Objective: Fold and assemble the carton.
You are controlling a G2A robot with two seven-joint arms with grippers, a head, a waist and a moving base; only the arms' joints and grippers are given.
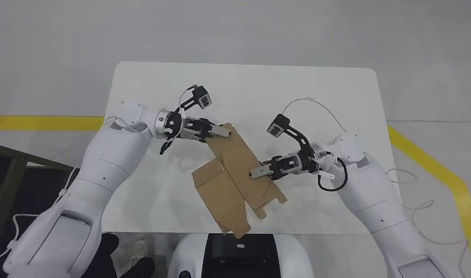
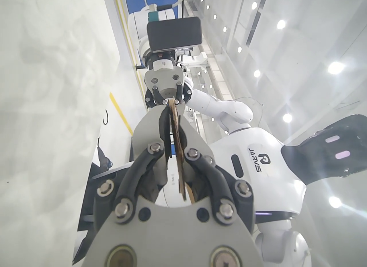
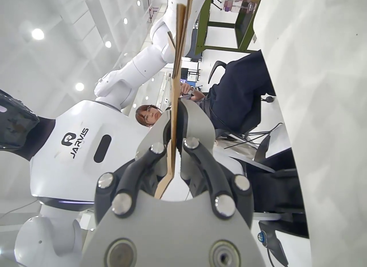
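Note:
A flat brown carton (image 1: 234,176) is held up above the white table (image 1: 243,87), between both arms. My left gripper (image 1: 221,132) is opening at the carton's far upper edge. In the left wrist view the cardboard edge (image 2: 177,141) runs between the left gripper (image 2: 172,124) pads. My right gripper (image 1: 257,172) is shut on the carton's right side. The right wrist view shows the thin carton edge (image 3: 175,124) clamped in the right gripper (image 3: 175,124), with the sheet stretching away toward the other arm. The carton's lower flaps hang near the table's front edge.
The white table has bare surface behind and to both sides of the carton. A thin cable (image 1: 316,105) loops over the table from the right arm. A yellow floor line (image 1: 44,122) runs beside the table. A person (image 3: 229,93) sits beside me.

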